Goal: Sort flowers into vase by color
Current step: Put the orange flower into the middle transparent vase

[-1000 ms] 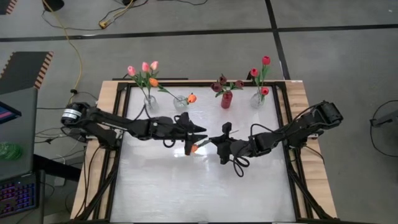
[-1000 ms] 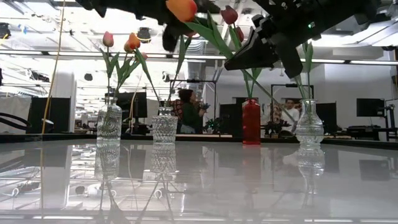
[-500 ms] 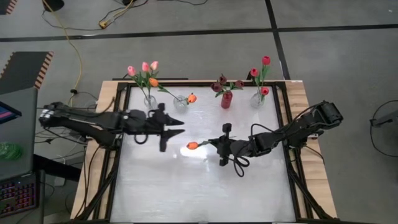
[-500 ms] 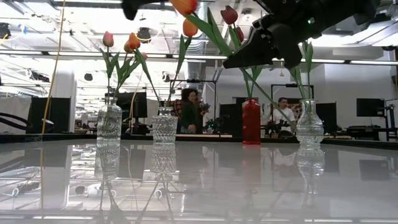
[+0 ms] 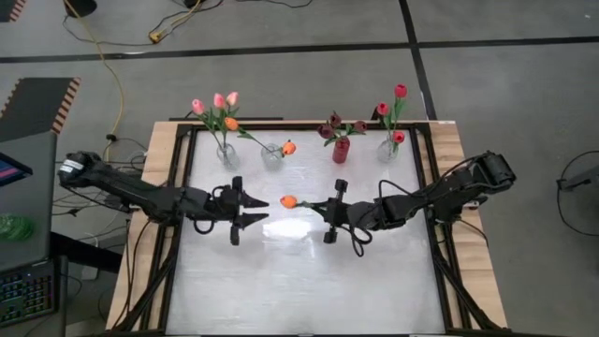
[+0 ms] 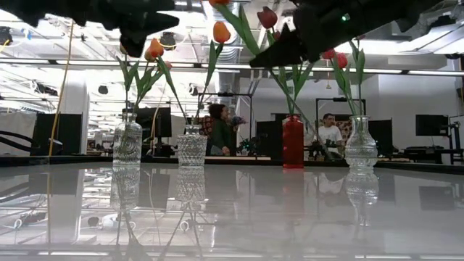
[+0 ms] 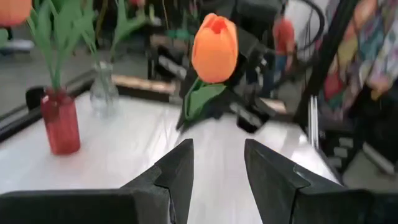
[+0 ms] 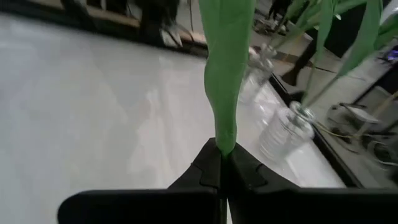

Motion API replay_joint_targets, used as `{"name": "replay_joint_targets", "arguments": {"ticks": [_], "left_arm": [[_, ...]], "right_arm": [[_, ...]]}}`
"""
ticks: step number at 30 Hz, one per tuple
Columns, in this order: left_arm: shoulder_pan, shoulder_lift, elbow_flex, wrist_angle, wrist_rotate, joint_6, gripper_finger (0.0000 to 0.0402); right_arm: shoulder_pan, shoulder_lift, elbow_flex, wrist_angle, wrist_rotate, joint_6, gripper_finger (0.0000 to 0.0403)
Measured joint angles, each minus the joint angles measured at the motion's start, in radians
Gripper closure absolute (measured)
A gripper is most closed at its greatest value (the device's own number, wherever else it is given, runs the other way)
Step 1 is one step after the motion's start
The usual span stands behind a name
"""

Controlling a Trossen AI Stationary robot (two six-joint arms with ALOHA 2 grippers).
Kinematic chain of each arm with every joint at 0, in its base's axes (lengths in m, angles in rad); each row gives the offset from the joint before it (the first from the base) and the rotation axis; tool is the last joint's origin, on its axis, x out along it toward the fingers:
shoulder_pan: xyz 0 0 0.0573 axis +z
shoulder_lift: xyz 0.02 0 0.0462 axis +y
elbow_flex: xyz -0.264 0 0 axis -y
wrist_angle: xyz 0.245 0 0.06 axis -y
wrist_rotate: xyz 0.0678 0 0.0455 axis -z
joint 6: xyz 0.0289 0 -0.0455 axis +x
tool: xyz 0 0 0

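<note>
My right gripper hovers over the table's middle, shut on an orange tulip whose head points toward the table's left. My left gripper is open and faces that head from the left, a short gap away, touching nothing. Along the far edge stand a clear vase with pink and orange tulips, a clear vase with one orange tulip, a red vase with maroon tulips, and a clear vase with red ones. My right gripper pinches the orange tulip between its two fingers by the green stem and leaf, well below the head. The fingers come level from the table's right and lie along the stem. The tulip is lifted clear of the table, its head slanting upward.
The white tabletop sits inside a black frame with wooden side boards. A black cable loop hangs under my right wrist. People stand in the room beyond the far edge.
My left gripper has drawn back toward the table's left edge, away from the tulip's head. My right gripper has carried the tulip a little toward the far edge, and the head now lies farther from the near edge.
</note>
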Motion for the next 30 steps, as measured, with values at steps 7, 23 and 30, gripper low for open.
{"name": "replay_joint_targets", "arguments": {"ticks": [7, 23, 30], "left_arm": [[0.002, 0.227, -0.006, 0.356, -0.070, 0.096, 0.0272], [0.004, 0.612, 0.310, 0.497, -0.240, 0.306, 0.0272], [0.003, 0.629, 0.332, 0.497, -0.307, 0.303, 0.0272]], "right_arm": [[-0.022, 0.000, 0.000, 0.128, -0.058, 0.038, 0.0373], [-0.027, 0.000, 0.000, 0.202, -0.058, 0.037, 0.0370], [-0.027, 0.000, 0.000, 0.211, -0.058, 0.034, 0.0370]]}}
